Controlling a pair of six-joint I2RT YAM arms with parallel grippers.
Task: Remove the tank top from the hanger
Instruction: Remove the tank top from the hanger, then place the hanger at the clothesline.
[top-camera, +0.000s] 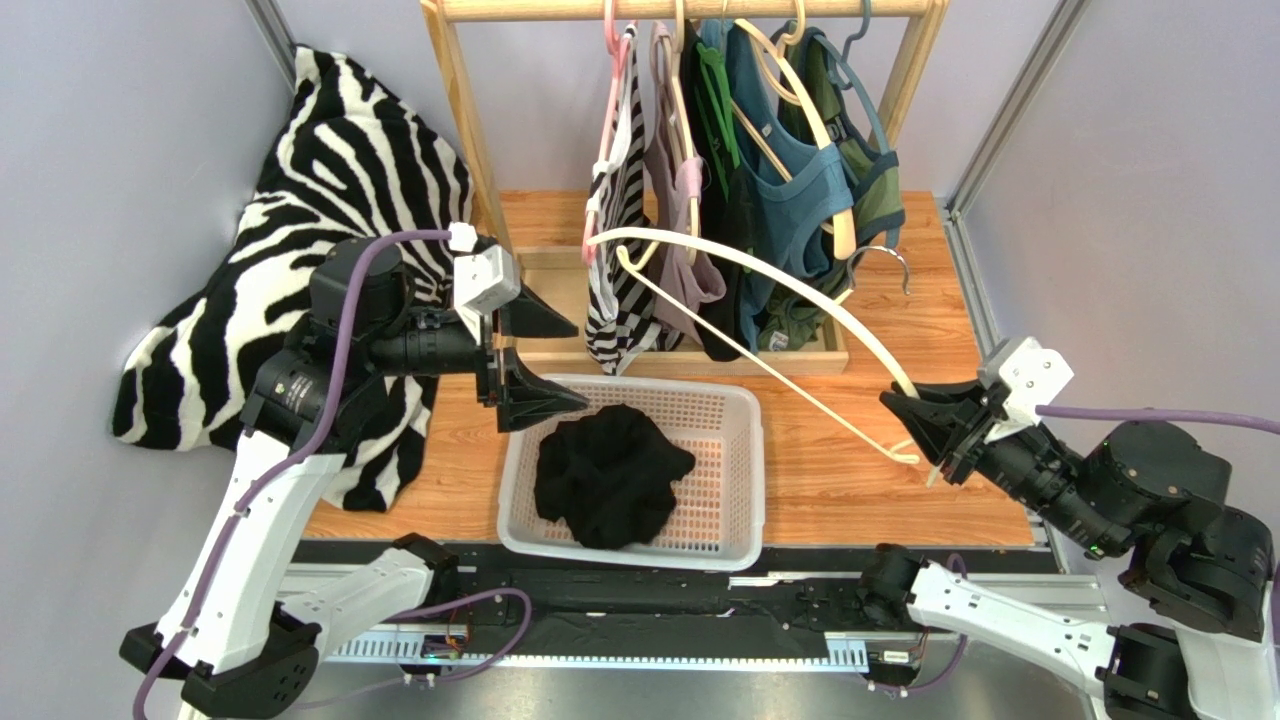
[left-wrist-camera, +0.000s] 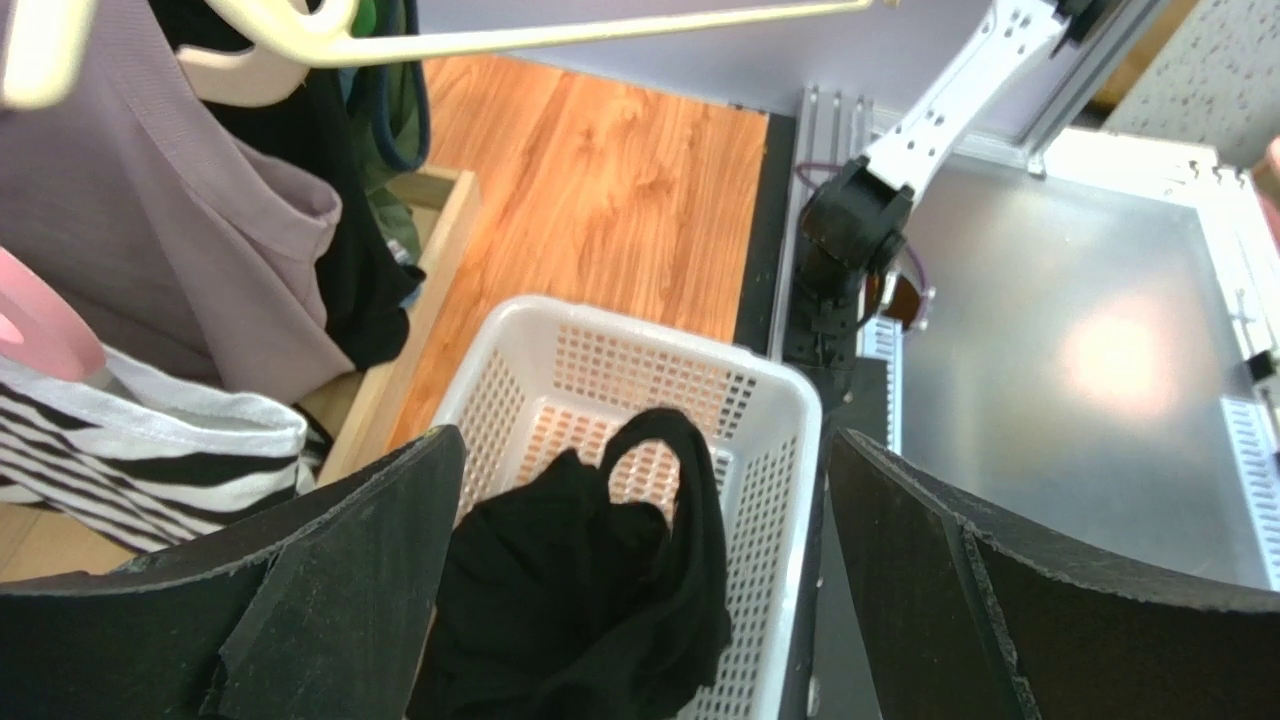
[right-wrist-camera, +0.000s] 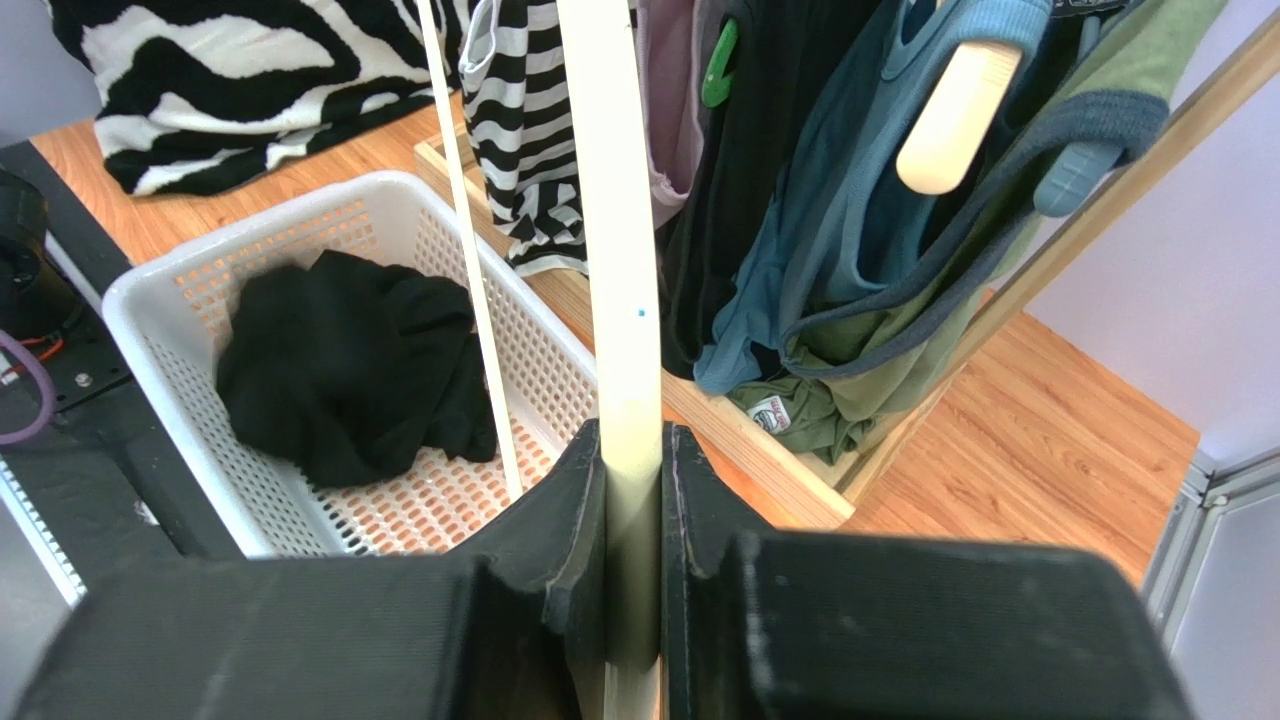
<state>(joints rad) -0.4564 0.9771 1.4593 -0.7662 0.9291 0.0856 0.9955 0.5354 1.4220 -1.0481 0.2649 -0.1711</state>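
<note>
You have left pincer open, black tank top directly below in basket | right pincer clamps bare hanger

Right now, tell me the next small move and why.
Probably close the left gripper on the hanger above the basket: its jaws stand open, the black tank top lies loose inside, and the right gripper holds the bare hanger nearby.

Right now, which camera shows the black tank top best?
The top external view: the whole black tank top lies crumpled in the white basket. Left wrist crops it; right wrist shows its edge crossed by the hanger.
</note>
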